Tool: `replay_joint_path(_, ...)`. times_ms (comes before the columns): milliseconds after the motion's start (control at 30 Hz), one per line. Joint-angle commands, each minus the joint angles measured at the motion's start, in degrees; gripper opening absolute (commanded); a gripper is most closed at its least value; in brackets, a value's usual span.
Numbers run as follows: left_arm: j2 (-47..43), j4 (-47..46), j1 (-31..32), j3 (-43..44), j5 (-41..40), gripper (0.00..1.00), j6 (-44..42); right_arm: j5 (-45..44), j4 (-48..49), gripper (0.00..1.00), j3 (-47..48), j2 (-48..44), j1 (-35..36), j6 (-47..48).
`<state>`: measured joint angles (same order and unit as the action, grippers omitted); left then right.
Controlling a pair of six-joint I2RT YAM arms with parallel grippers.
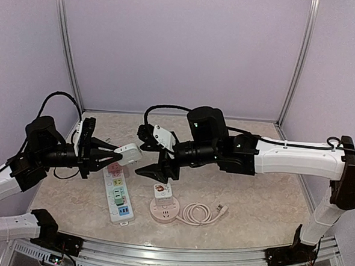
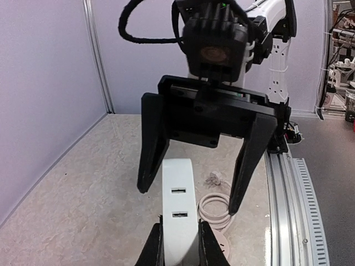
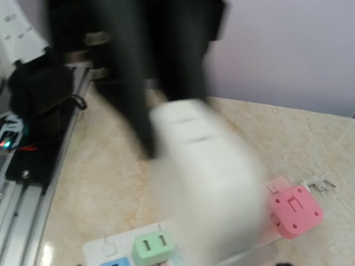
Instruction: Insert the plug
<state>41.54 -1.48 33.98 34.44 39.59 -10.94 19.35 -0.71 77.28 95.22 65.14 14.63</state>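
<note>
Apparent handover: left fingers [image 2: 157, 249] pinch the white plug [image 2: 178, 221] (held aloft); spread right fingers [image 2: 151, 144] must next close on it.

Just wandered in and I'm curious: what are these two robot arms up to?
The left gripper is clamped on a white adapter block, holding it in the air above the table. The right gripper hangs open close by, not gripping anything. A power strip lies on the table below, and the block is not yet plugged into it.
</note>
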Motion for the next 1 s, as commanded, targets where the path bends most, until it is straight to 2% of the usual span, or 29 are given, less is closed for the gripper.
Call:
replay_joint_path(0,1.57,1.14,1.47,2.99,1.74,0.00,-1.28,4.90,3.64,0.71,2.58,4.66,-1.75,-3.67)
replay_joint_path(133,2.70,1.30,2.01,3.78,1.37,0.00,-1.81,7.50,3.63,0.69,3.95,7.14,-2.05,-3.37)
replay_joint_path(200,3.17,1.18,2.22,3.97,1.07,0.00,-1.89,8.86,3.55,0.60,4.45,8.08,-2.07,-3.61)
replay_joint_path(300,3.92,0.81,2.70,4.14,0.63,0.00,-1.85,9.62,3.50,0.40,5.00,8.79,-2.14,-4.37)
replay_joint_path(467,4.90,0.55,2.98,4.24,0.23,0.00,-1.89,10.82,5.51,0.35,2.93,7.38,-2.13,-4.76)
replay_joint_path(633,5.21,-0.17,3.20,3.97,-0.04,0.00,-1.79,11.17,5.32,0.17,2.52,7.07,-2.19,-5.26)
replay_joint_path(867,5.14,0.16,3.29,3.90,-0.36,0.00,-1.99,11.05,3.77,0.00,2.33,7.00,-2.29,-5.02)
replay_joint_path(967,5.13,0.00,3.33,3.73,-0.40,0.00,-1.90,11.08,3.34,0.00,2.39,7.00,-2.29,-5.37)
